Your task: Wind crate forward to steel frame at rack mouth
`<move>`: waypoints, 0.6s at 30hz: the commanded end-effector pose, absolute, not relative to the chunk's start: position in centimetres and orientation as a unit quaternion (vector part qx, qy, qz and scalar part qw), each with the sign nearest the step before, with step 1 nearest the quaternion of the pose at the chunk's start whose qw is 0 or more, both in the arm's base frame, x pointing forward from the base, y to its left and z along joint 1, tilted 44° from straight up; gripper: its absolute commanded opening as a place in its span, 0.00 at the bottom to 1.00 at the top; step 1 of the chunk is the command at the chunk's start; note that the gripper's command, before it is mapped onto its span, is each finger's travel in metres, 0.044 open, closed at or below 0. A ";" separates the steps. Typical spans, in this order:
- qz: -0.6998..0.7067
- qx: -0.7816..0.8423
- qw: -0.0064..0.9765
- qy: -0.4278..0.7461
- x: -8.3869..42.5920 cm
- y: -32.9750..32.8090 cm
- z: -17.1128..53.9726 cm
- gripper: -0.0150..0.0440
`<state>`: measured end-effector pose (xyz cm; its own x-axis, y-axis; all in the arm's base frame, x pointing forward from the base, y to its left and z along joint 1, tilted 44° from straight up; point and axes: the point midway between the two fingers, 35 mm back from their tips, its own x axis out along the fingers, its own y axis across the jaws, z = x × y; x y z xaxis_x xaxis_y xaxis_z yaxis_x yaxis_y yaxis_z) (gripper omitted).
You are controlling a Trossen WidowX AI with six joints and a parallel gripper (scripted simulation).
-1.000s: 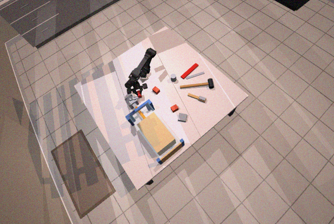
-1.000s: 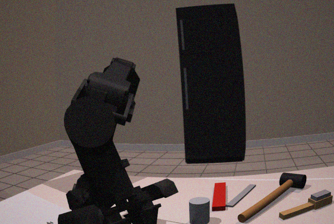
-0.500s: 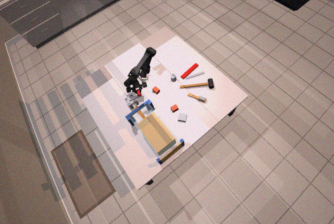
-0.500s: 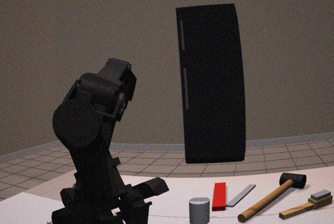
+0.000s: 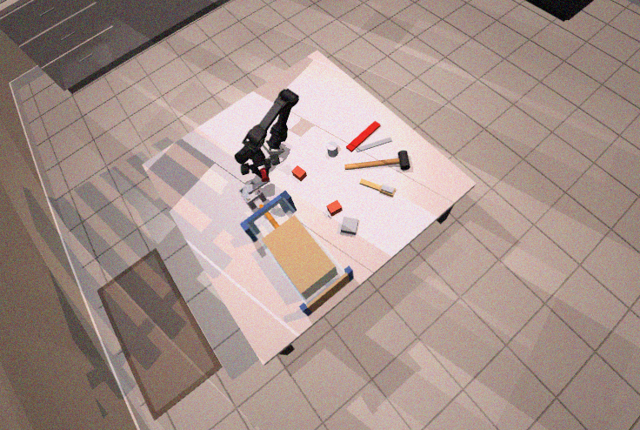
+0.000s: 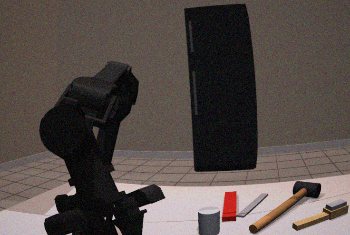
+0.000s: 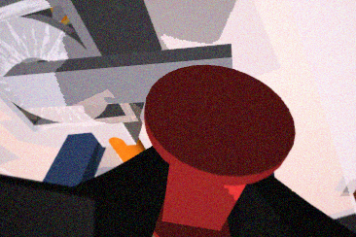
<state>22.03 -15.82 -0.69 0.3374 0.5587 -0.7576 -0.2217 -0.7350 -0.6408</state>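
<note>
My gripper (image 5: 263, 174) (image 7: 199, 153) is shut on the red knob (image 7: 219, 118) of the winch handle. The handle's grey crank arm (image 7: 122, 80) runs left from under the knob in the wrist view. Its square key is hidden. The grey winch (image 5: 250, 190) (image 7: 114, 5) stands beside the rack's mouth. The crate (image 5: 302, 256), with a tan top, lies in the cubby and looks flat. An orange strap (image 5: 269, 216) (image 7: 127, 149) runs from it under the blue-ended frame (image 5: 267, 211) at the mouth. A gap shows between the crate's front and that frame.
A mallet (image 5: 374, 163) (image 6: 278, 209), a brush (image 5: 376, 186) (image 6: 309, 220), a red bar (image 5: 363, 136) (image 6: 229, 205) and a grey cylinder (image 5: 332, 149) (image 6: 209, 221) are on the bench. Red blocks (image 5: 299, 173) (image 5: 334, 207) and a grey block (image 5: 349, 225) are nearer the rack.
</note>
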 end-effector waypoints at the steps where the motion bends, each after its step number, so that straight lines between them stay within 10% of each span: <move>1: 0.578 -0.731 0.347 -0.106 20.5 -15.9 -1.2 0.25; 18: 0.578 -0.731 0.347 -0.106 18.6 -16.6 -1.5 0.25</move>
<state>20.37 -16.16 -0.77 0.3454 0.5651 -0.7493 -0.2128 -0.7304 -0.6490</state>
